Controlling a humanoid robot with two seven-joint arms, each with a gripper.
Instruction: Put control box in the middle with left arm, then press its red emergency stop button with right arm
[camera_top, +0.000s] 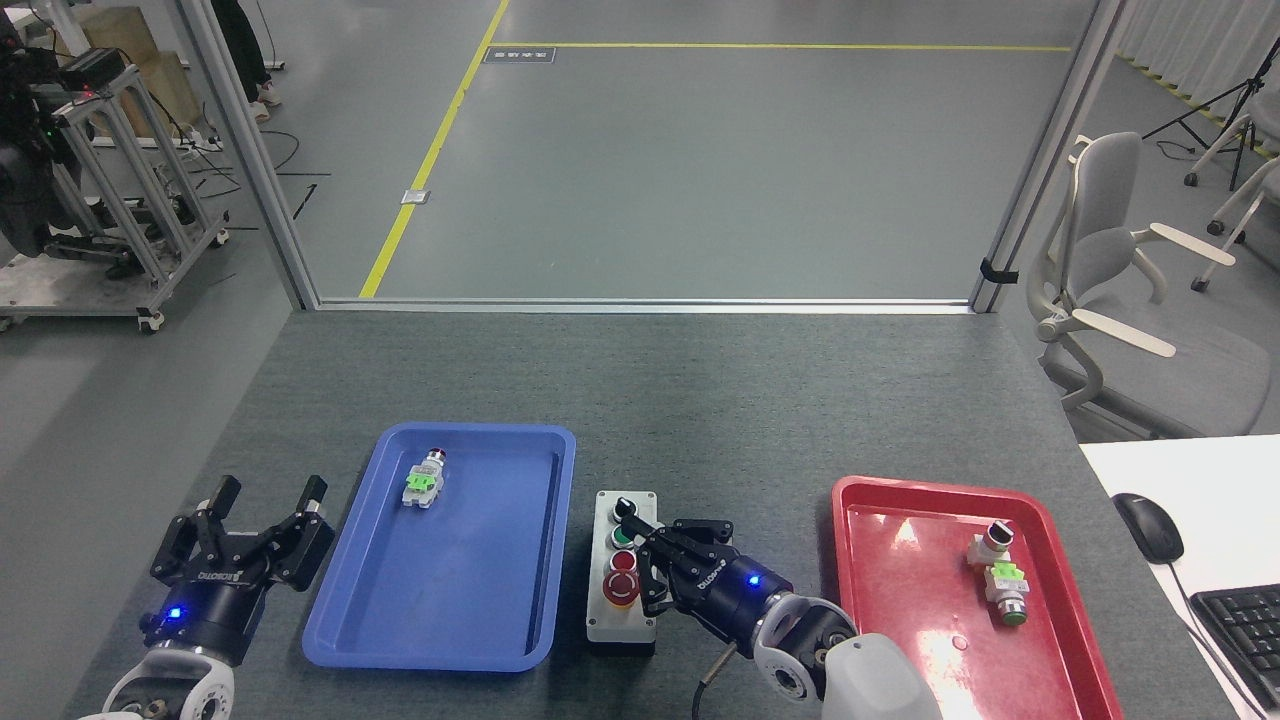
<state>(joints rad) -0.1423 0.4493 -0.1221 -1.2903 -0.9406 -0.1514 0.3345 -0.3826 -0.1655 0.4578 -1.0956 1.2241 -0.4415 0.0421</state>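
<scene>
Right gripper (645, 550) over control box (622, 580), fingers drawn together, tips at button row, gripping nothing. Left gripper (268, 500) spread wide, empty, beside blue tray (450, 640).

The dark-grey felt-like surface (700, 400) carries three things in a row near its front edge: a blue tray (400, 620) to the left, the light-grey control box (623, 625) on bare felt between, and a red tray (900, 640) to the right.
</scene>
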